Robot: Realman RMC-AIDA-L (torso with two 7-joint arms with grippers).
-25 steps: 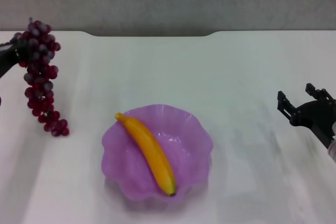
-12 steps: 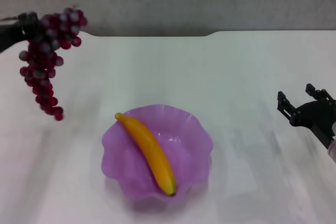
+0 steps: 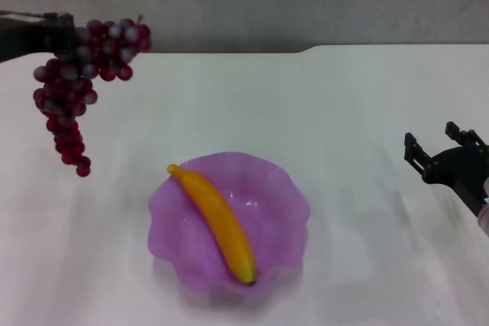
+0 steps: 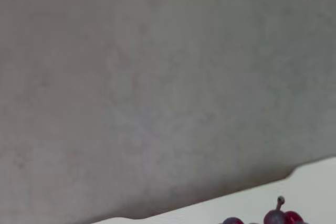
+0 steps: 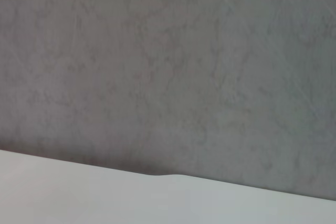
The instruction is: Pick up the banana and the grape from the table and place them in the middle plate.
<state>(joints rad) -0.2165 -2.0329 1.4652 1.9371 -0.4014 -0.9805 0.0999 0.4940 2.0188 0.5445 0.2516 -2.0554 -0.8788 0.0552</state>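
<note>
At ten o'clock, left gripper point(image 3: 55, 30) clamped on the grape point(image 3: 72, 82), bunch dangling clear above the table point(image 3: 344, 112). Best carried slowly toward centre and lowered beside the banana point(image 3: 218, 223), already lying in the middle plate point(image 3: 286, 204). At three o'clock, right gripper point(image 3: 437, 152) parked, fingers spread, empty. Left fingers visible in front of grapes; wrist views mainly wall.

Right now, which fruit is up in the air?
The grapes. They dangle from the left claw above the table, while the banana lies in the plate.
</note>
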